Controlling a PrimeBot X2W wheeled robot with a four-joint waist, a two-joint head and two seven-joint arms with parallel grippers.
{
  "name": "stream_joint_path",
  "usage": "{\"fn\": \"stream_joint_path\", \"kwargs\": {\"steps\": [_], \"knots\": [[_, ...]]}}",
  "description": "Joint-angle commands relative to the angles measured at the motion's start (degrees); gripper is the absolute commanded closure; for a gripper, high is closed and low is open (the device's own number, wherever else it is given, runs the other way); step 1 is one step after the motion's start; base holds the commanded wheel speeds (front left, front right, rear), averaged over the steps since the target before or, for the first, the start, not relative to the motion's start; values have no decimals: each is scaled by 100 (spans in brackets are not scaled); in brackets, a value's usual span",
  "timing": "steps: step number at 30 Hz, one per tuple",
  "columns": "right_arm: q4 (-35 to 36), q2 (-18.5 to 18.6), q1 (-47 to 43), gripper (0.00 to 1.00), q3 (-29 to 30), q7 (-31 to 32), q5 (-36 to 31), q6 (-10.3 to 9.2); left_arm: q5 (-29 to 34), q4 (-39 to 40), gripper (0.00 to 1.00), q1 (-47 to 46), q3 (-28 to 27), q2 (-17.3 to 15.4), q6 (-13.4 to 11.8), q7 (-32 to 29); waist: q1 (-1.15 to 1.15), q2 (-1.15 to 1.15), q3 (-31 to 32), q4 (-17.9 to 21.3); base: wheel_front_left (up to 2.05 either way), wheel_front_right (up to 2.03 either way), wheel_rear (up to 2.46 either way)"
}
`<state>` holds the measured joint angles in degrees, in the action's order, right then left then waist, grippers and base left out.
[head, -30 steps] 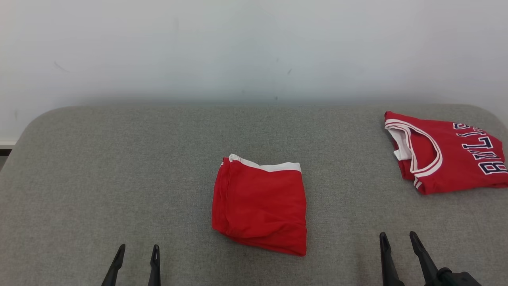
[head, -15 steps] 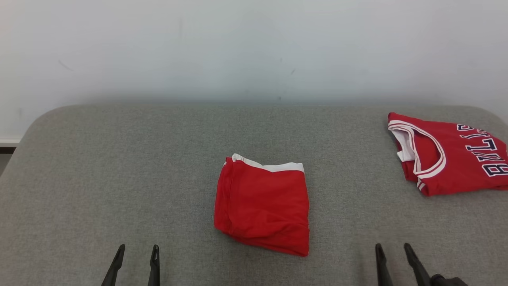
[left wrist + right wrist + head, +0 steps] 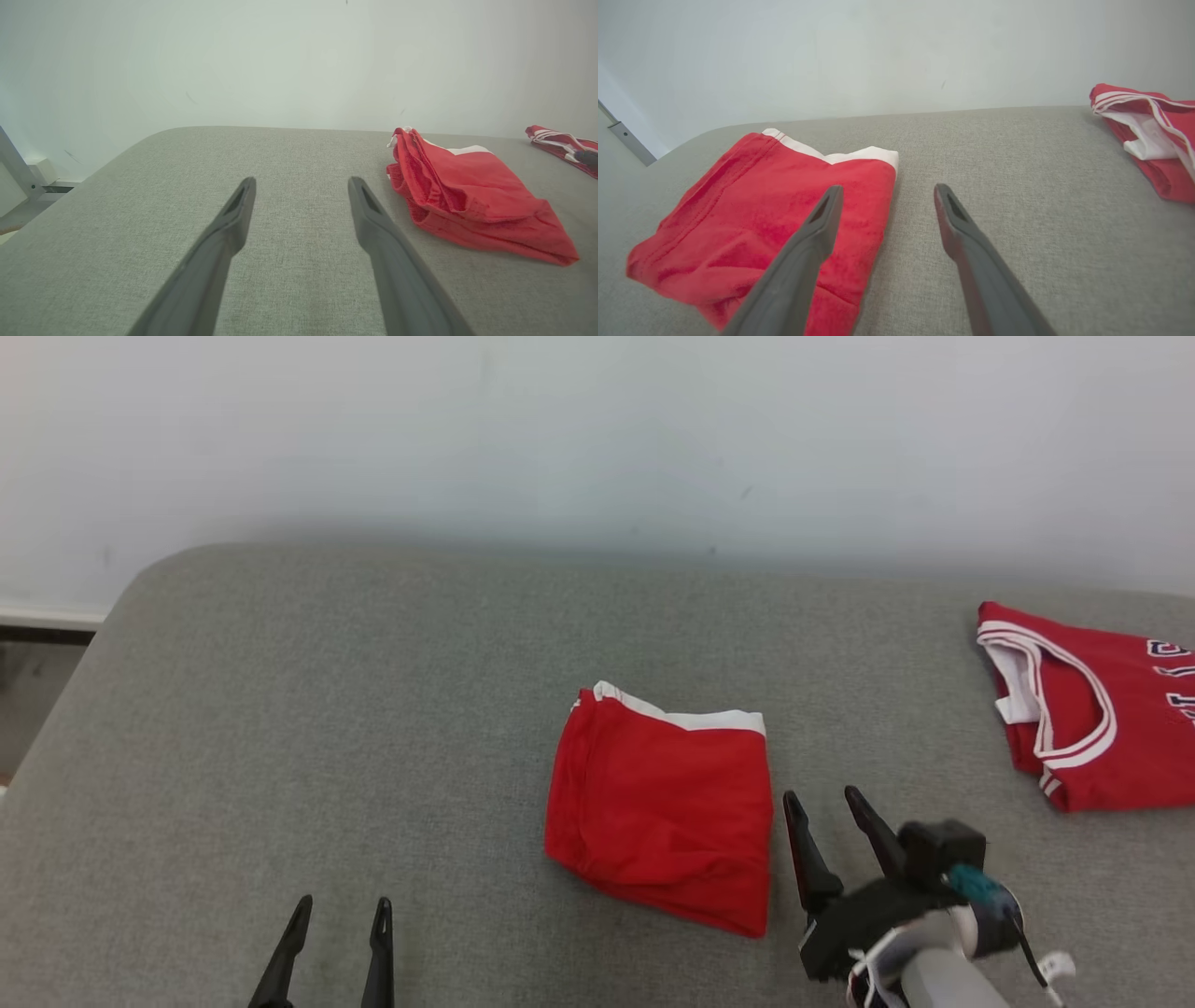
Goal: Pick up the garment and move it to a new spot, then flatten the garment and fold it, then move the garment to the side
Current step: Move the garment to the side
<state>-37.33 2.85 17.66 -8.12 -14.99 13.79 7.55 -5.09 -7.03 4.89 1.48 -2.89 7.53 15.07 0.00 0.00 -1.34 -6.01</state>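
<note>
The garment (image 3: 663,812) is a folded red piece with a white band along its far edge, lying in the middle of the grey padded table (image 3: 327,709). My right gripper (image 3: 822,795) hovers just right of its right edge, open and empty. In the right wrist view the right gripper (image 3: 888,187) straddles that edge of the garment (image 3: 738,205), its left finger over the cloth. My left gripper (image 3: 343,902) stands open near the front edge, well left of the garment. The left wrist view has the left gripper (image 3: 302,179) over bare table, the garment (image 3: 467,200) to its right.
A red jersey (image 3: 1083,709) with white trim and dark letters lies at the table's far right, also in view as the jersey (image 3: 1153,135) and the jersey (image 3: 560,142). A pale wall stands behind the table. The table's left corner is rounded.
The head camera has turned, shifting the whole scene to the right. My right gripper has come forward and left, up to the garment's right edge. The left gripper has stayed put.
</note>
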Motion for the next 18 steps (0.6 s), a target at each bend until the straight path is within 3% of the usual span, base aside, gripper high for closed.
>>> {"fn": "stream_joint_path", "kwargs": {"steps": [1,11,18], "knots": [[-256,3,214,0,-59,-22,45,-12,-11,-7,0,-81,14,1,-11,17,0,0,-144,-138,0,0,0],[-2521,3,1564,0,-412,110,924,-12,-81,-74,0,-369,191,2,-12,17,0,0,-470,-612,0,0,0],[-2982,-13,1604,0,-1041,394,1741,-12,-76,-97,0,-416,175,3,-11,17,0,0,-562,-679,0,0,0]]}}
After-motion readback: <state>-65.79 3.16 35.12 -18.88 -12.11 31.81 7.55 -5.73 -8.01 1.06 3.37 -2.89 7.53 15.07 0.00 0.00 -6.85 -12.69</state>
